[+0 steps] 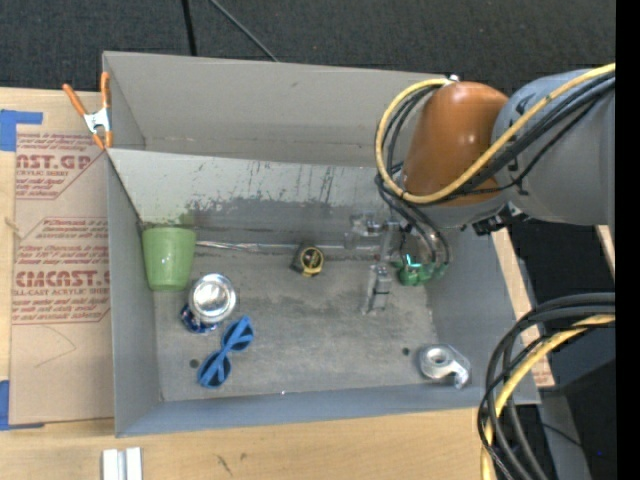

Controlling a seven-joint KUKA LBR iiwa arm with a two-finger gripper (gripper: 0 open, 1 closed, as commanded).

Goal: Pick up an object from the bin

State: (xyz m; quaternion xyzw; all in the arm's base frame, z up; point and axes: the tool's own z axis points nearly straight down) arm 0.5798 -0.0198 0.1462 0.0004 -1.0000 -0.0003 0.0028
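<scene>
A robot arm's claw (375, 265) hangs low over the floor of a grey metal bin (250, 108), right of centre, its two fingers spread with nothing between them. Just to its left lies a small yellow-and-black round object (310, 260). A green cup (167, 256) rests at the left wall, near a silver-topped can (210, 298) and blue glasses (225, 351). A silver metal piece (443, 364) sits in the near right corner.
</scene>
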